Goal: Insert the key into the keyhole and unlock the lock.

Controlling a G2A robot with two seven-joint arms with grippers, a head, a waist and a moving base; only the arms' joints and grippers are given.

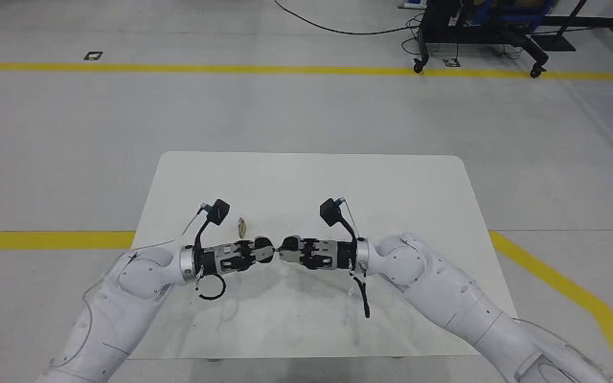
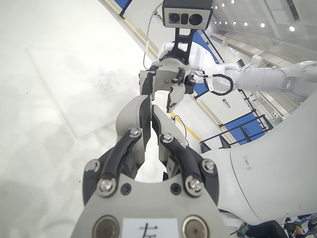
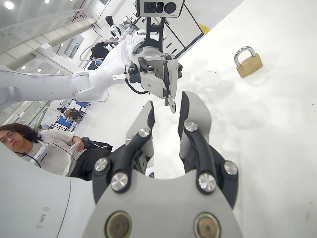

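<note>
The left gripper (image 2: 151,107) is reaching in level over the table with its two black ribbed pads (image 2: 145,115) pressing together on one thin, flat metal key (image 2: 150,99). The key's round head (image 3: 172,104) is sticking out past the fingertips. The right gripper (image 3: 167,101) is facing it tip to tip above the middle of the white table (image 1: 383,191). Its two fingers are standing well apart around the key's head and are gripping nothing; whether either is touching the key, I cannot tell. One padlock (image 3: 248,63), with a brass body and a silver shackle, is standing upright on the table (image 1: 243,227) just beyond the left gripper, apart from both.
</note>
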